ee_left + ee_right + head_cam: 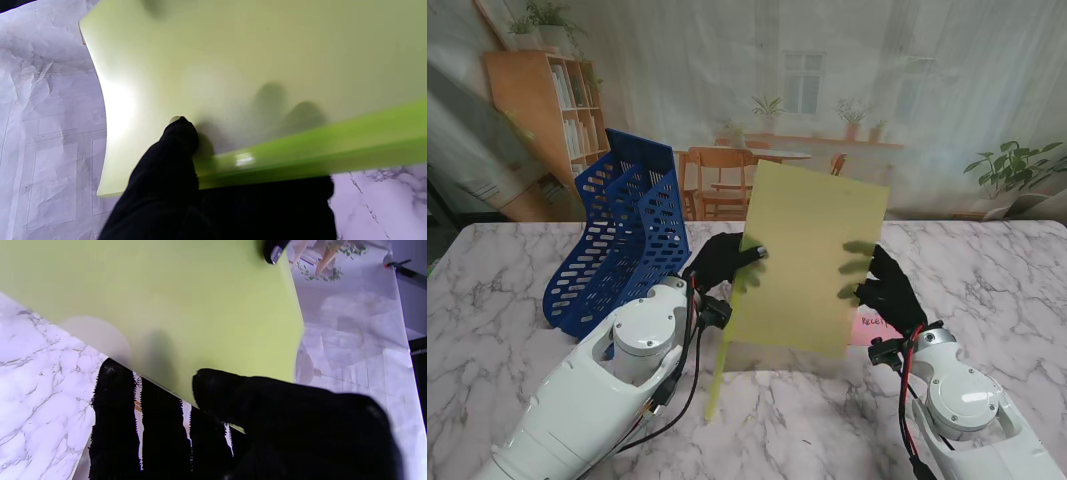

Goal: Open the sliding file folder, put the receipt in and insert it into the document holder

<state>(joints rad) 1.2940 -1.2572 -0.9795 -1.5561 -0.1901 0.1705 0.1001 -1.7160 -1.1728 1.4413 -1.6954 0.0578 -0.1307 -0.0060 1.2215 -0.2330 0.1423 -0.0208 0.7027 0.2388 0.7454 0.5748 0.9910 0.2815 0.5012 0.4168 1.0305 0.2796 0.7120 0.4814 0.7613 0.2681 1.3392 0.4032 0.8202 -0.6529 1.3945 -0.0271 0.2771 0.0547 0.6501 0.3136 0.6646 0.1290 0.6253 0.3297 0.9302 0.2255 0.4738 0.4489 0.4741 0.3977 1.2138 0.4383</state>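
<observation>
A translucent yellow-green file folder [812, 255] is held upright above the table between both black-gloved hands. My left hand [719, 262] pinches its left edge, thumb on the near face, fingers showing as shadows behind it. My right hand [889, 288] is opening at the right edge. A green slide bar [716, 372] hangs from the folder's lower left corner toward me. The pink receipt [875, 327] lies on the table under my right hand. The blue perforated document holder [622, 235] stands at the far left. In the wrist views the folder [233, 66] [150, 296] fills most of the picture.
The white marble table [507, 290] stretches around both arms. A printed backdrop of a room hangs behind the table's far edge. My left forearm [597, 390] lies close to the holder's near end.
</observation>
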